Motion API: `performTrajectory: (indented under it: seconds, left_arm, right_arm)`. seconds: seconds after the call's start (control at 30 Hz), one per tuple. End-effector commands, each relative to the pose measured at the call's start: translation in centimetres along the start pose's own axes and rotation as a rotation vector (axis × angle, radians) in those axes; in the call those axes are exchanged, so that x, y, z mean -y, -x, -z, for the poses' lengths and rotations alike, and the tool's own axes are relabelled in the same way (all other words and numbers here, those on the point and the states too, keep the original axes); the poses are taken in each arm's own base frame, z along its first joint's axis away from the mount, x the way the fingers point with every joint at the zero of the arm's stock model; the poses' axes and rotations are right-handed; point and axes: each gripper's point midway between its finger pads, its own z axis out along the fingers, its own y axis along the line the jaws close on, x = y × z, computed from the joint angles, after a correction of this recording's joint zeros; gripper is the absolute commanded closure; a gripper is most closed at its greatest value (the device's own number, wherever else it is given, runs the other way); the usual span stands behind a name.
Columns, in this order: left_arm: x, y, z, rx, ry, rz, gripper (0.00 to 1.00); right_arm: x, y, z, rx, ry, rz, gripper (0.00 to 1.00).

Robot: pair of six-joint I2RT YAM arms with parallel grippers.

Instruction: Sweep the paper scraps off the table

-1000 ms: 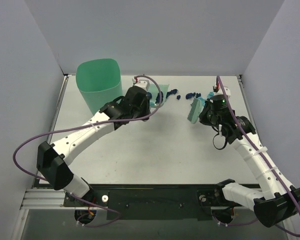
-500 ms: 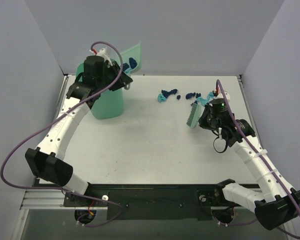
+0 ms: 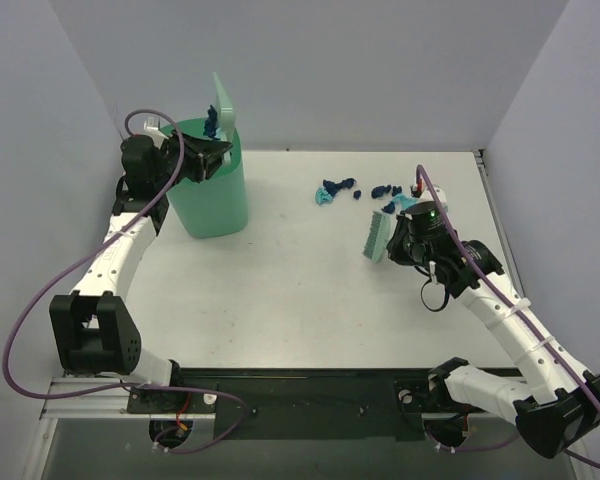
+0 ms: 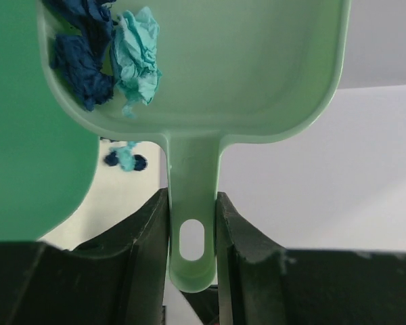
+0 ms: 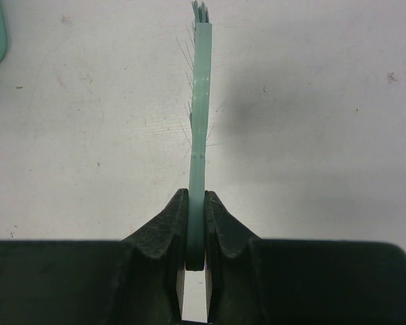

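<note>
My left gripper (image 3: 208, 158) is shut on the handle of the mint-green dustpan (image 3: 223, 108), held tilted over the tall mint-green bin (image 3: 208, 185). In the left wrist view the gripper (image 4: 193, 223) clamps the handle, and the dustpan (image 4: 257, 74) holds navy and turquoise paper scraps (image 4: 115, 57) in its corner. More paper scraps (image 3: 340, 188) lie on the white table (image 3: 280, 280) at the far middle and right. My right gripper (image 3: 398, 243) is shut on the mint-green brush (image 3: 378, 236); in the right wrist view the gripper (image 5: 197, 223) holds the brush (image 5: 201, 101) above the table.
The bin stands at the table's far left corner. Grey walls enclose the table on three sides. Purple cables loop off both arms. A few scraps (image 4: 125, 160) show on the table below the dustpan.
My left arm has swung the dustpan from the scraps up and left to above the bin and tipped it upright. My right gripper with the brush has shifted slightly towards me.
</note>
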Motion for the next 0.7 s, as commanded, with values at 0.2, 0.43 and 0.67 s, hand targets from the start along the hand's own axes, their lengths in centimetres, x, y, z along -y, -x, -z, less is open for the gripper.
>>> performTrajectory:
  seconds: [0.2, 0.43, 0.67]
  left_arm:
    - [9.2, 1.7, 4.0, 0.013, -0.436, 0.269, 1.0]
    - [9.2, 2.1, 4.7, 0.029, -0.467, 0.379, 1.0]
    - [8.8, 2.6, 5.2, 0.042, -0.523, 0.487, 1.0]
  right_arm:
    - [-0.3, 0.9, 0.7, 0.035, -0.029, 0.011, 1.0]
    - [-0.4, 1.3, 1.0, 0.042, -0.028, 0.016, 1.0]
    - [-0.5, 1.5, 1.0, 0.043, -0.032, 0.026, 1.0]
